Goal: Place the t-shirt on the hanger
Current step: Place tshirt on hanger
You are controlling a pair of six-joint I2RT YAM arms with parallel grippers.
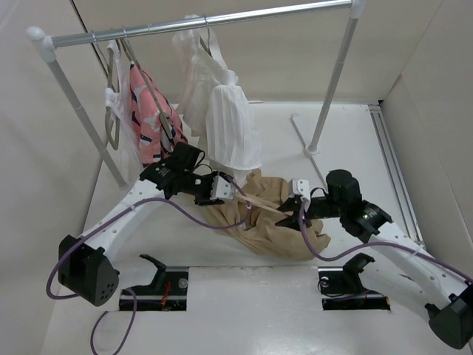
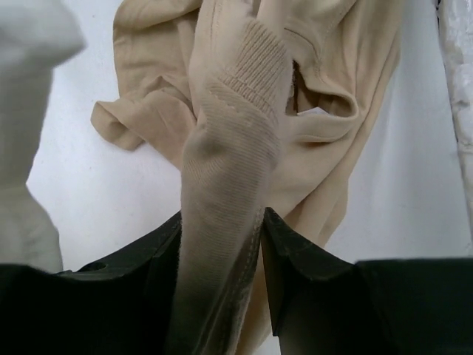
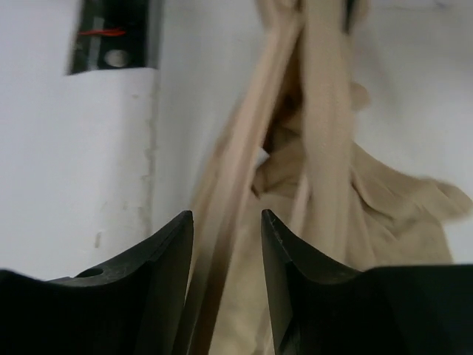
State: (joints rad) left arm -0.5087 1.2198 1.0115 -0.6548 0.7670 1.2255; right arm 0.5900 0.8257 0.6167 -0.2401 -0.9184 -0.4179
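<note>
The tan t-shirt lies bunched on the white table between the arms. My left gripper is shut on its ribbed collar, which runs up between the black fingers in the left wrist view; the rest of the shirt hangs and spreads beyond. A stretched strip of the shirt slants from my right gripper toward the collar. In the right wrist view this strip passes between the open fingers of my right gripper, with the rest of the t-shirt behind.
A clothes rack's rail spans the back, with a pink patterned garment and a white ribbed top hanging just behind my left gripper. The rack's right post stands behind the shirt. Two dark slots sit near the arm bases.
</note>
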